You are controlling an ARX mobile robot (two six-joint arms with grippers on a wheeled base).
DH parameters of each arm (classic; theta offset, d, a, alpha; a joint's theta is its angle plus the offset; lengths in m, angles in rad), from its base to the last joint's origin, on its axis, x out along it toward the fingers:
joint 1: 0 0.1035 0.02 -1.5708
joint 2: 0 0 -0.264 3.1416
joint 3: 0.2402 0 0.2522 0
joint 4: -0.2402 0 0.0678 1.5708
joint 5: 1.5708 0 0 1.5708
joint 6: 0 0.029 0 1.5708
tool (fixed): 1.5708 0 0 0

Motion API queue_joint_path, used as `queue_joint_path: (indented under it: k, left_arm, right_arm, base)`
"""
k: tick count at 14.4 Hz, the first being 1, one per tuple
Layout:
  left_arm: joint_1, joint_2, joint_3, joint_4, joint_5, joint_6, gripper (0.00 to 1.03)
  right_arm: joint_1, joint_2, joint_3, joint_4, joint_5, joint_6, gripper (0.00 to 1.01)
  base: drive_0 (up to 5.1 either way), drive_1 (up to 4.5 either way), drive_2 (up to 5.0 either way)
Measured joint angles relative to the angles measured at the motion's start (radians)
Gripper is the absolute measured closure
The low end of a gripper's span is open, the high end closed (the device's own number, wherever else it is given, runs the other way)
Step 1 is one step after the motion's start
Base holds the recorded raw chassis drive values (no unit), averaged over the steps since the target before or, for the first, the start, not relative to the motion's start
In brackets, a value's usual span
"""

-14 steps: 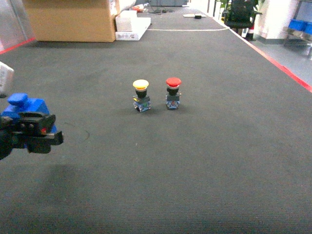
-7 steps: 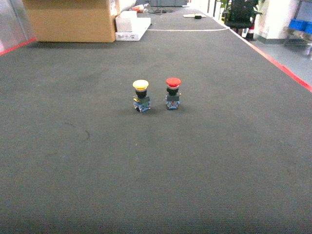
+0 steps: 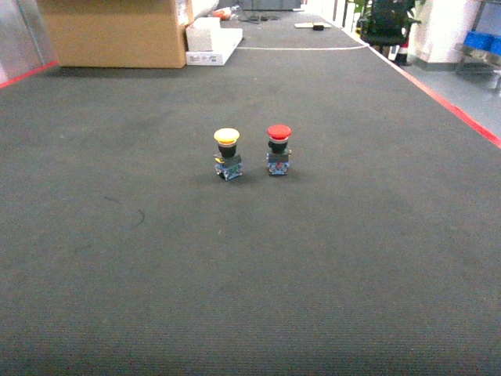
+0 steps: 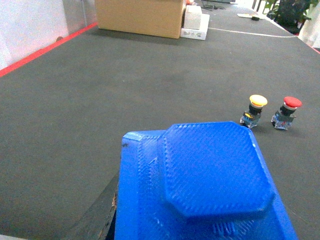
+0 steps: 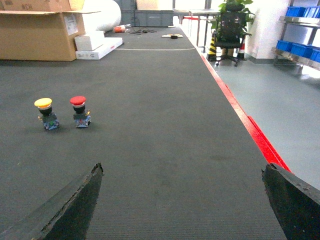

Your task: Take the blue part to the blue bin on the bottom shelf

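The blue part (image 4: pixel 205 190) fills the left wrist view, grip unclear; the right fingers (image 5: pixel 67 207) spread wide, empty.

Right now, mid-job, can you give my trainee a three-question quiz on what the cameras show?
1. True or false: in the head view, the blue part sits on the dark mat beside the push-buttons.
2. Which cap stands left of the other in the head view? A) the yellow-capped push-button B) the red-capped push-button
3. Fill in: the right pincer is wide ____, with nothing between its fingertips.

Key: 1 false, since it shows only in the left wrist view, filling the foreground close to the camera; 2 A; 3 open.
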Motion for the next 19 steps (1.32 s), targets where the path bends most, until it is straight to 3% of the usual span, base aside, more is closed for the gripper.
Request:
queue_joint_path:
  k: [3,9,19]
  left_arm:
    - [0.000,0.000,0.000,0.000,0.000,0.000,0.58]
    - [0.000,-0.006,-0.002,0.005,-0.002,-0.001,0.58]
    - [-0.002,0.001,-0.002,-0.002,0.000,-0.001,0.59]
  right_arm:
    - [0.000,0.000,0.000,0.000,0.000,0.000,0.03]
    - [0.000,0.000,0.000,-0.002,0.000,0.000,0.03]
    - [0.000,0.000,0.000,0.000,0.000,0.000,0.03]
  base:
    - [0.0,-0.92,0.9]
    - [0.0,-4.04,4.0]
    - [-1.7,-1.72,-1.7]
